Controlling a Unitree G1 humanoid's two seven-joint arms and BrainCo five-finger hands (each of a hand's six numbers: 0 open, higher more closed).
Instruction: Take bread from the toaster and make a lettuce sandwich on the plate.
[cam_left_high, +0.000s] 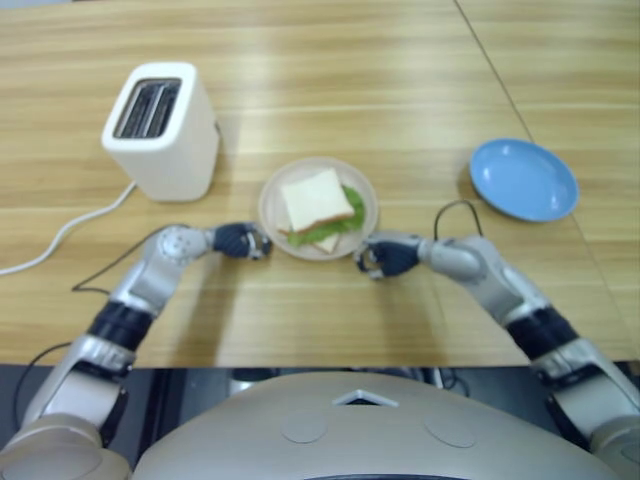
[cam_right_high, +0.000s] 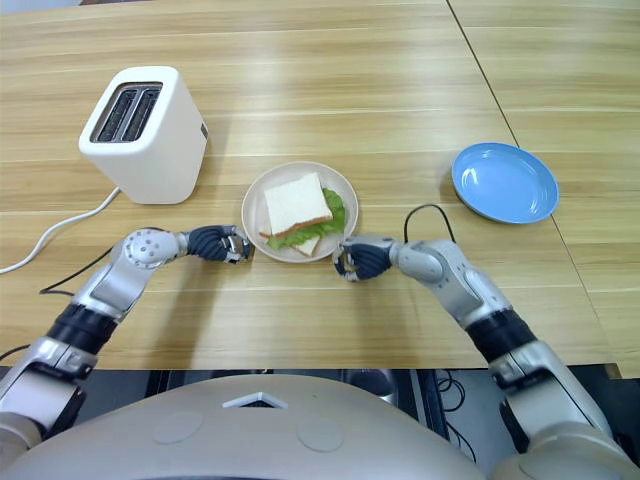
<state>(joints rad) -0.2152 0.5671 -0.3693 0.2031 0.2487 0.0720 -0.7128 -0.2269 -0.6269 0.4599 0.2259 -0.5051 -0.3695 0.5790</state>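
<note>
A white toaster (cam_left_high: 162, 128) stands at the back left with its slots dark. On the pale round plate (cam_left_high: 367, 196) lies a sandwich: a white bread slice (cam_left_high: 315, 199) on top, green lettuce (cam_left_high: 348, 217) under it and another slice peeking out below. My left hand (cam_left_high: 241, 240) moves above the table just left of the plate, fingers curled, holding nothing. At the plate's front right edge sits my right hand (cam_left_high: 385, 258), also curled and empty, its fingertips close to the rim.
A blue dish (cam_left_high: 524, 179) sits at the right, apart from the plate. The toaster's white cable (cam_left_high: 62, 232) trails off to the left edge. A thin black cable (cam_left_high: 455, 210) loops by my right wrist. A table seam runs diagonally at the far right.
</note>
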